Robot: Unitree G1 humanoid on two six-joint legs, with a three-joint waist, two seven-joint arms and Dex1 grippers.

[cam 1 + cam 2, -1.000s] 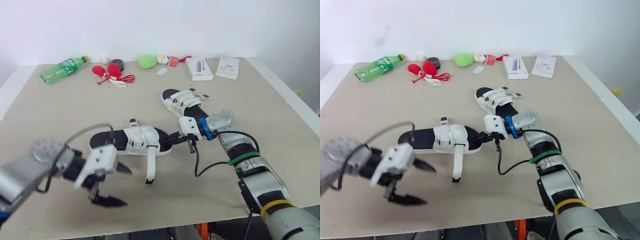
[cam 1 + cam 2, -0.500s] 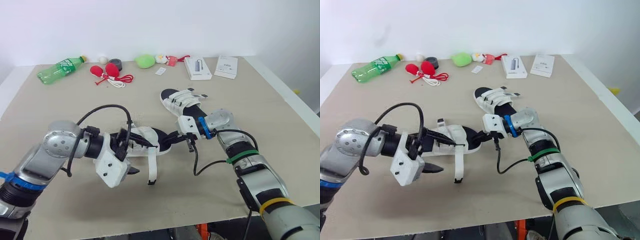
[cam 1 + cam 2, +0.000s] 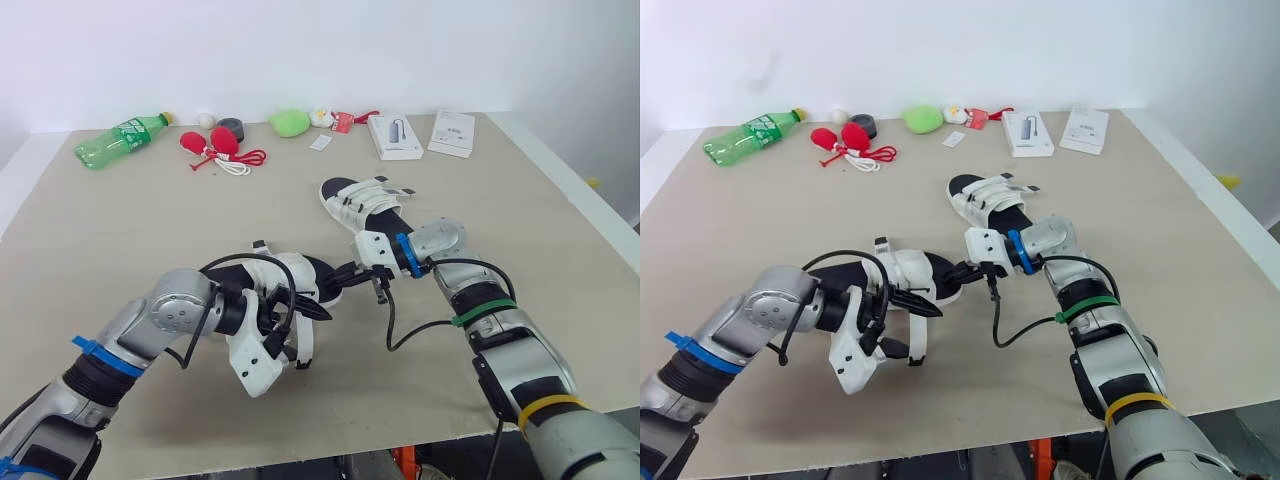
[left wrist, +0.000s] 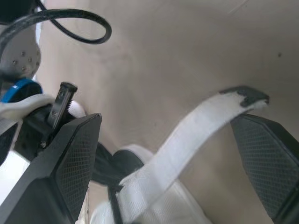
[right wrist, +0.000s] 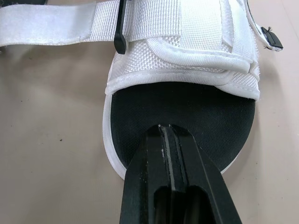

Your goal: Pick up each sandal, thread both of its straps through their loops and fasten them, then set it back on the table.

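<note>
Since the earlier frame, the left fingers had been brought in from the near left part of the bench to the near sandal; the sandals and the right arm were found in the same places.

At the near edge of the working area, the left fingers were seen spread apart, one on each side of the loose strap, with nothing gripped. The strap was seen hanging off the side of the near sandal, its dark tip lying on the bench. The near sandal was lying flat on the bench, between the two arms.

Beyond it, the right fingers were seen pressed together, with their tips on or just over the dark insole at the open end of the near sandal. No part of the sandal was clamped between them.

The far sandal was lying on the bench behind the right wrist, untouched. A green bottle and two boxes were set along the far edge.

Faults to be expected:
- The strap could be missed or pinched near its tip only, because it lies slack and slanted between the fingers.
- The sandal could be dragged or turned when the strap is pulled, because it is judged to be pinned only by the tips of the right fingers.
</note>
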